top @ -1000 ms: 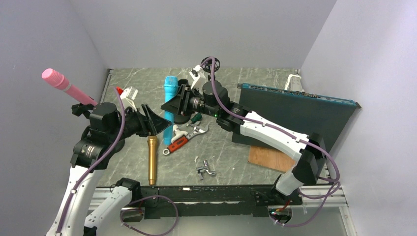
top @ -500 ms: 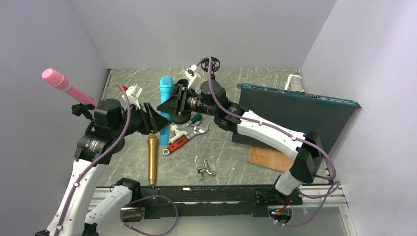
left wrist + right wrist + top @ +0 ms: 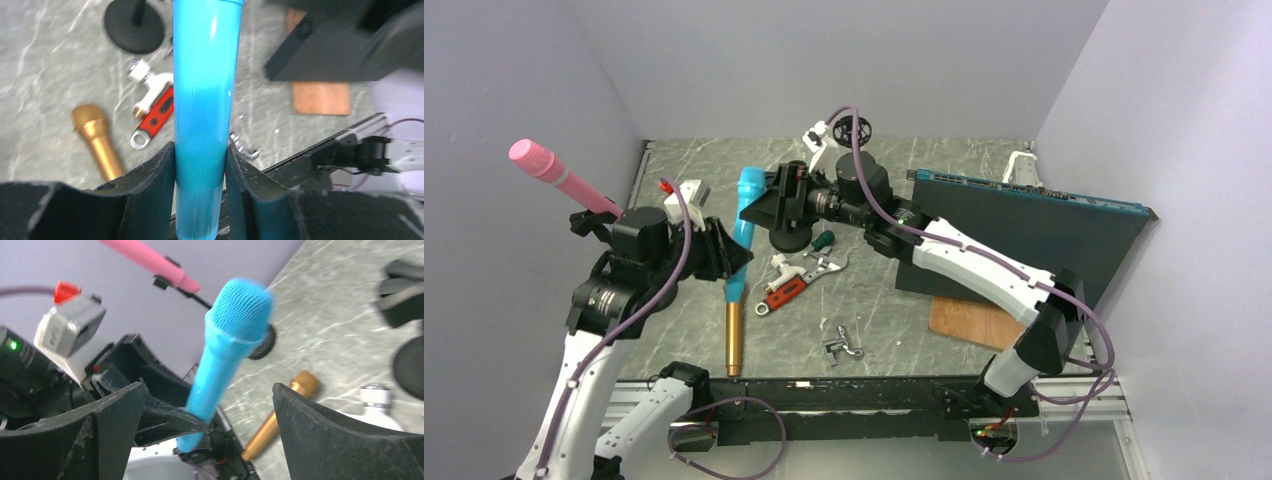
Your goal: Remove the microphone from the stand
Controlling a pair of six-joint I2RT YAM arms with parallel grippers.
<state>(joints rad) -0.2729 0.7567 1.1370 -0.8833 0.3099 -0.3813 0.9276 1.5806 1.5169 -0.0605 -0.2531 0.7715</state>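
Left hand point(image 3: 200, 165) clamps the mic point(image 3: 205, 90) low on its handle. Mic is tilted in the air, off the stand point(image 3: 134, 25). Right hand point(image 3: 772, 207) is spread wide, holding nothing. Mic looks light, stiff, glossy plastic, probably slippery; best gripped mid-handle, not on the mesh head.

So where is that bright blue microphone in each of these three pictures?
Top external: blue microphone left of centre, tilted, head up, between the two arms.
Left wrist: blue microphone down the middle, clamped in the left gripper.
Right wrist: blue microphone at centre, mesh head on top.
Shared landmark: the gold microphone lying on the table: below it, left of it, and lower right of it, in that order.
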